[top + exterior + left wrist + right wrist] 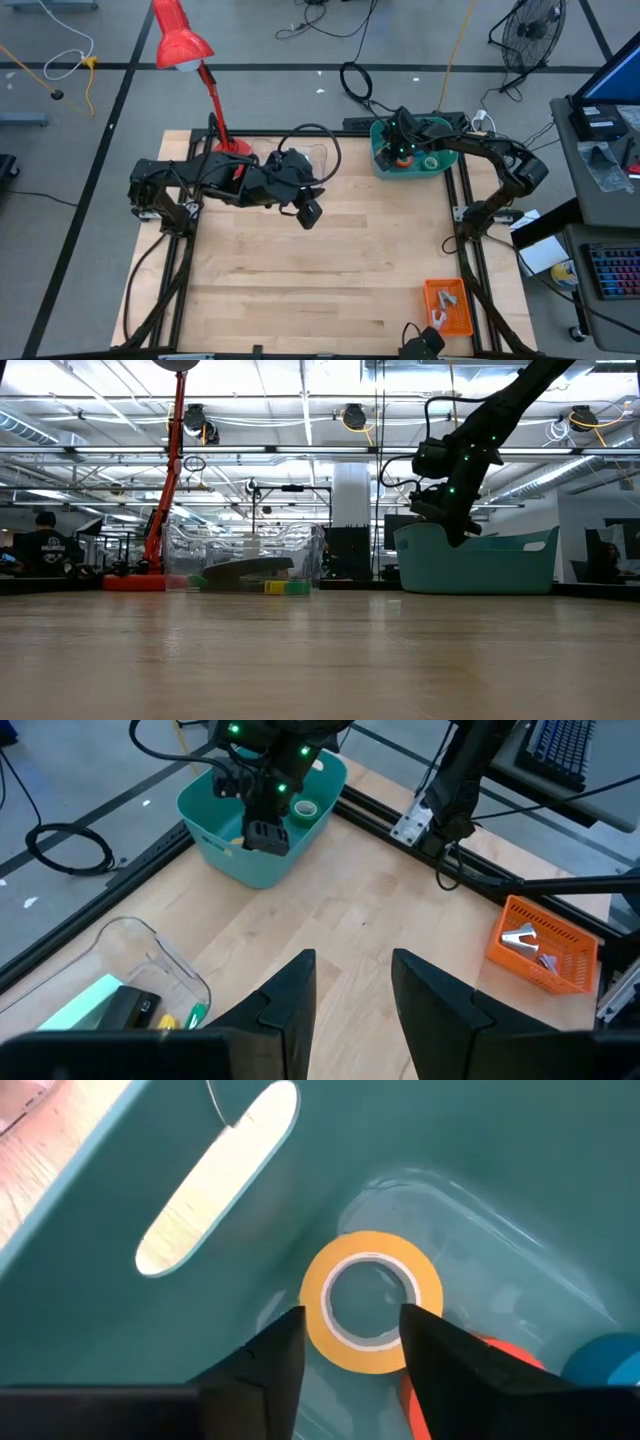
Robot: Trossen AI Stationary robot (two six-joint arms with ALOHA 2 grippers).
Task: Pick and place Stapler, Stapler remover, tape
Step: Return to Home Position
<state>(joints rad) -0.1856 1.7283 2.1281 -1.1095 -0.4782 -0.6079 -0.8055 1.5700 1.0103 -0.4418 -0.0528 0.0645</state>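
Note:
My right gripper [350, 1350] stands open inside the teal bin [440, 165] at the table's far right, pointing steeply down. A yellow tape roll [372, 1300] lies on the bin's floor just beyond its fingertips. An orange roll [500, 1365] and a blue roll [610, 1365] lie beside it, and a green roll [305, 810] shows in the left wrist view. My left gripper [350, 990] waits open above the middle of the table [310, 213]. A black object [130, 1005], perhaps the stapler, lies in a clear container. The stapler remover I cannot make out for certain.
An orange basket [447, 305] with silvery metal pieces [525, 940] sits at the near right corner. The clear container [150, 960] stands at the far left beside the red lamp's base [232, 147]. Black frame rails [470, 230] run along the table's edges. Bare wood lies between.

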